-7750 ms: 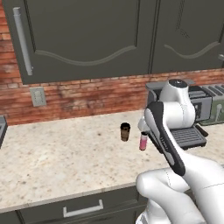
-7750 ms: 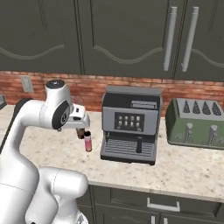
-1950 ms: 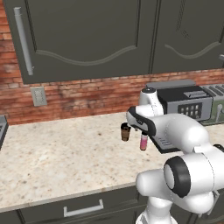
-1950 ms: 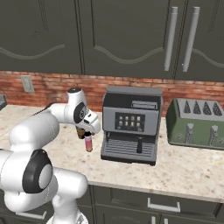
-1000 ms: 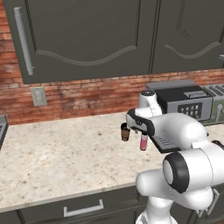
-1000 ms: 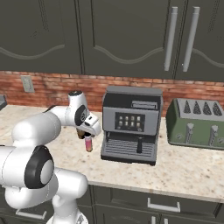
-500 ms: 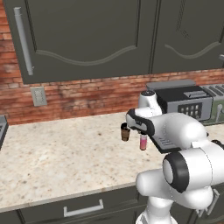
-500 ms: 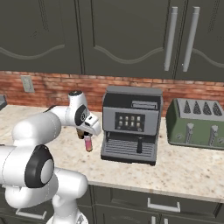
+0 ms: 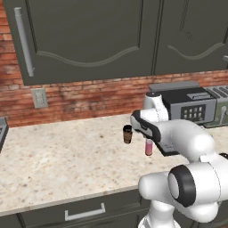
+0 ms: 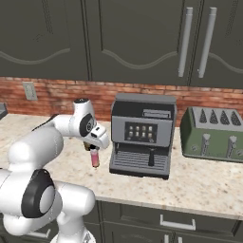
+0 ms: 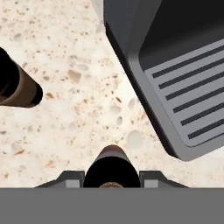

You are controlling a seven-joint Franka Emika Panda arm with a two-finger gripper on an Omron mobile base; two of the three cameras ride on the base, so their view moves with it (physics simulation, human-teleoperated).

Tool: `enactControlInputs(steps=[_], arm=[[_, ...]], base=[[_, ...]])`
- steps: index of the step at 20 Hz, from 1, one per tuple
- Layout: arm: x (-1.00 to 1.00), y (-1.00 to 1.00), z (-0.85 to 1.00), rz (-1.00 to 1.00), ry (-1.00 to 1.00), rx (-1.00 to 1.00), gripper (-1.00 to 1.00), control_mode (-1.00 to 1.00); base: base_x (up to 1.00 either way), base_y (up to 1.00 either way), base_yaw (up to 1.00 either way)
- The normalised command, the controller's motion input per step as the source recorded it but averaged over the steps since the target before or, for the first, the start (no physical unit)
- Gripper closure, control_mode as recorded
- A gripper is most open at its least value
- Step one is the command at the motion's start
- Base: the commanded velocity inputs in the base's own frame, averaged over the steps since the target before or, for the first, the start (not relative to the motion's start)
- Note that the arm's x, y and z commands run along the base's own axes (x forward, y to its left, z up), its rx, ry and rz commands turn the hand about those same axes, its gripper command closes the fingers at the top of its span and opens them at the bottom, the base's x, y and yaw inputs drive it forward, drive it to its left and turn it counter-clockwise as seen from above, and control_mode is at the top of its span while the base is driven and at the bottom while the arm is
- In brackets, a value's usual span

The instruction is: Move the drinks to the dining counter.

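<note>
Since drinks must travel, end effector (image 11: 111,180) clamps pink bottle (image 9: 148,146) from above (cap between fingers); cup (image 9: 128,133) waits just left on worktop (image 9: 58,156).

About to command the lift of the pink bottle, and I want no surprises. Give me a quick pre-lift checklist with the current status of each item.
1. Tool centred over the pink bottle: ok; in the hand view the dark cap sits between the two fingertips.
2. Fingers closed on the bottle: ok; both tips flank the cap closely, with no gap showing.
3. Bottle upright on the counter: ok in both base views.
4. Brown cup clear of the tool: ok; it stands apart, to one side.
5. Coffee machine clear of the lift path: cannot tell; its drip tray lies close beside the bottle.
6. Grip firm enough to hold: cannot tell before lifting.
</note>
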Motion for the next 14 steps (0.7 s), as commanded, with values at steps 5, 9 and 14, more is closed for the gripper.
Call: enactControlInputs(steps=[5, 9, 14], arm=[[-0.41, 0.07, 0.31, 0.08, 0.0, 0.0, 1.0, -1.0], [-0.41, 0.26, 0.3, 0.11, 0.0, 0.0, 1.0, -1.0], [-0.44, 0.36, 0.32, 0.1, 0.0, 0.0, 1.0, -1.0]], base=[[0.0, 0.0, 0.0], [0.0, 0.0, 0.0], [0.0, 0.0, 0.0]])
